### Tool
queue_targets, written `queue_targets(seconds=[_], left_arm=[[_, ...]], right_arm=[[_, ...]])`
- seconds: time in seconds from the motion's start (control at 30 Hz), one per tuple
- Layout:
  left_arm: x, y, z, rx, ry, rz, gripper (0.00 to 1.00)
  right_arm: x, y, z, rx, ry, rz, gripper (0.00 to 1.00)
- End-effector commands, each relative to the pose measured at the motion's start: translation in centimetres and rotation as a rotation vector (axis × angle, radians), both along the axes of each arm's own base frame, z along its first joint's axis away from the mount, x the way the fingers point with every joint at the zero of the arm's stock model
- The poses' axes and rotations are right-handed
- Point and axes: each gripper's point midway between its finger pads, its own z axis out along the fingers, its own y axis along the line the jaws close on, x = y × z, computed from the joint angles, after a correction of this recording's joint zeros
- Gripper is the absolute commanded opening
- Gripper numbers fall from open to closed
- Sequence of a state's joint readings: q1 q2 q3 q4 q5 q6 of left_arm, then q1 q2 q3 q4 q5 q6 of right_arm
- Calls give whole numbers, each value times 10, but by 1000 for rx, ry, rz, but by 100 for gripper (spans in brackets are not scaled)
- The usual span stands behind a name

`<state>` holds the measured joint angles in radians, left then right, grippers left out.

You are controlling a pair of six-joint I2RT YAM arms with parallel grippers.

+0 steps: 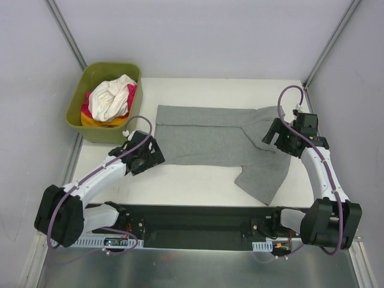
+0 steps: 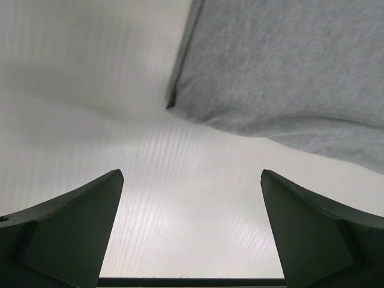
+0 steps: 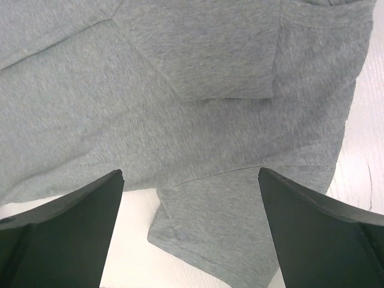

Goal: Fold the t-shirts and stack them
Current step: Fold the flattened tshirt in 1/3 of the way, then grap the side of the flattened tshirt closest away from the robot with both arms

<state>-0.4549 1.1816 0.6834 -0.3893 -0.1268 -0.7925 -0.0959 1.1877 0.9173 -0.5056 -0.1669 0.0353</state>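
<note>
A grey t-shirt [image 1: 204, 141] lies flat on the white bench [image 1: 180, 186]. Its long axis runs left to right, with the hem to the left and the sleeves to the right, one sleeve splayed toward the near edge. The left claw [image 1: 153, 157] hovers by the hem corner, spread wide and empty. The right claw [image 1: 271, 139], equally spread and empty, hangs over the sleeve end. White, pink and yellow shirts [image 1: 111, 99] sit bundled in the green tub [image 1: 84, 123] at far left.

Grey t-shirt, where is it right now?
In the top view the grey t-shirt lies spread on the table, right of the green tub, with the left hand at its near-left corner and the right hand over its right end.
</note>
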Motion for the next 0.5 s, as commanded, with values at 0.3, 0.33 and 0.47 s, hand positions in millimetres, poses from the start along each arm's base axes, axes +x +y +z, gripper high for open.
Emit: queue_targets(seconds=[0.3, 0.33, 0.47], left_arm=[[2, 31, -46, -26, 147, 249, 88], [5, 31, -48, -29, 147, 251, 87], [3, 29, -60, -29, 196, 248, 81]], right_arm=[[16, 3, 17, 21, -94, 7, 100], [16, 2, 17, 16, -95, 3, 100], [16, -2, 19, 1, -91, -7, 100]])
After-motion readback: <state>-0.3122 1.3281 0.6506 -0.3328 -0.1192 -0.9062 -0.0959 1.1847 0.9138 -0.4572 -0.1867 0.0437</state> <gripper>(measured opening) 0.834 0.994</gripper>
